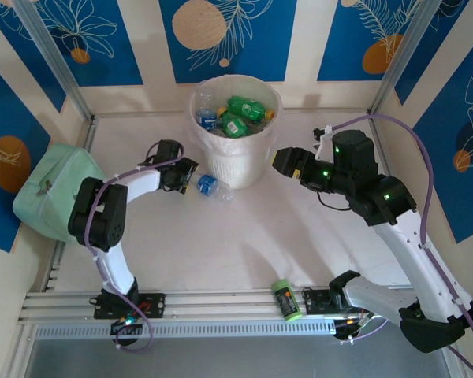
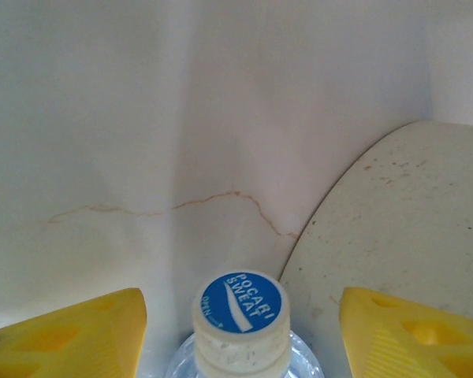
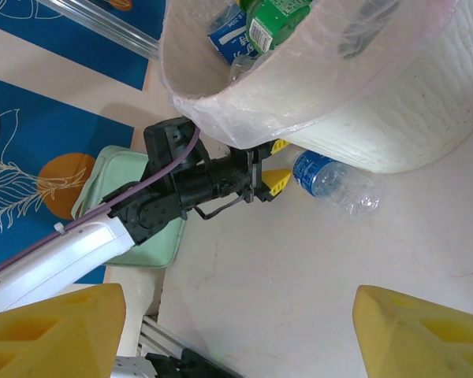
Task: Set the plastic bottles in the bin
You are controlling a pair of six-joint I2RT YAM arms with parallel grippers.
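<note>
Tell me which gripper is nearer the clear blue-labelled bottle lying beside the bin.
Left. The left gripper straddles the cap of the bottle, jaws open either side. The right gripper hangs open on the bin's other side, well apart.

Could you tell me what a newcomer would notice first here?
The white bin at the back, heaped with green and blue-labelled bottles, stands out. Beside its base lies a clear bottle, its blue cap between the open fingers of the left gripper.
</note>
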